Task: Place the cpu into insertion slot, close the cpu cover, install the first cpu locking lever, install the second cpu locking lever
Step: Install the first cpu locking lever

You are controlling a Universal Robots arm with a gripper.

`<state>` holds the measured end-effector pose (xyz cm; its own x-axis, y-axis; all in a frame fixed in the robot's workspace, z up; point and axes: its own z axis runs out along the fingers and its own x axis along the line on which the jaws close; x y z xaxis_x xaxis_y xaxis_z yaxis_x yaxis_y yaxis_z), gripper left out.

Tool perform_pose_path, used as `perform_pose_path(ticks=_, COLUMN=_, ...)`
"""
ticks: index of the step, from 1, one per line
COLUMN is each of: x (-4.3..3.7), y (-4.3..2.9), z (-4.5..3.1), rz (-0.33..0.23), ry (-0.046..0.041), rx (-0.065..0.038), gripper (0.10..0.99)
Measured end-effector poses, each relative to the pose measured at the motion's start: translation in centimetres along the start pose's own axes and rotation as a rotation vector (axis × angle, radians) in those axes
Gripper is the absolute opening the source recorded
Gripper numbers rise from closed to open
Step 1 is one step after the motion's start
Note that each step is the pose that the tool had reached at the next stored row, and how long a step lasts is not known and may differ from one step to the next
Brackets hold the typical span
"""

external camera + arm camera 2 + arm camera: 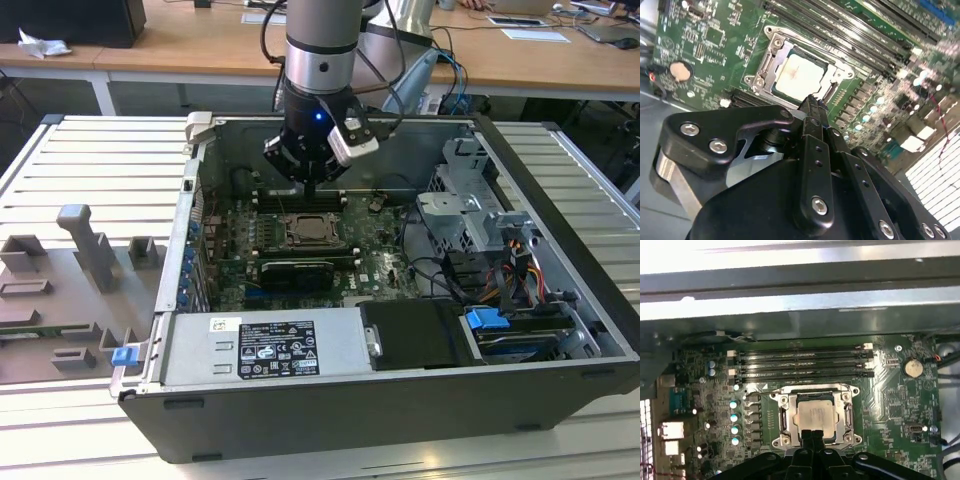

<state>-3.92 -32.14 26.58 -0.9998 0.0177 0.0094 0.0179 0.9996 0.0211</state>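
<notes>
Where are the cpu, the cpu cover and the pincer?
cpu (pixel 815 416): first wrist view, middle of its pale face.
cpu cover (pixel 784 419): first wrist view, frame's side bar.
pincer (pixel 813 434): first wrist view, between its fingertips.

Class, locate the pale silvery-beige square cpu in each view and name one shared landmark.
Exterior view: the cpu, mid-board, under the gripper.
First wrist view: the cpu, just beyond the gripper.
Second wrist view: the cpu, just beyond the gripper.
Shared landmark: the long black memory slots.

Arm (pixel 320 50) stands near-vertical, wrist (pixel 318 115) low, with a small blue light (pixel 319 113) lit. Tool (pixel 311 183) points straight down. In both wrist views its fingers (pixel 808 437) sit pressed together, gripping nothing.
</notes>
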Motion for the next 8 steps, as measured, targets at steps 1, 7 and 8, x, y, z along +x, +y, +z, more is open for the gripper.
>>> perform_pose_path(ticks=1, x=0.0, y=0.0, z=0.0, rz=-0.029, ry=0.0006, rx=0.0, gripper=0.106)
perform_pose_path(ticks=7, x=0.0, y=0.0, z=0.01, rz=-0.178, ry=0.0036, rx=0.002, gripper=0.106)
perform_pose_path(ticks=8, x=0.0, y=0.0, z=0.01, rz=-0.191, ry=0.0039, rx=0.002, gripper=0.106)
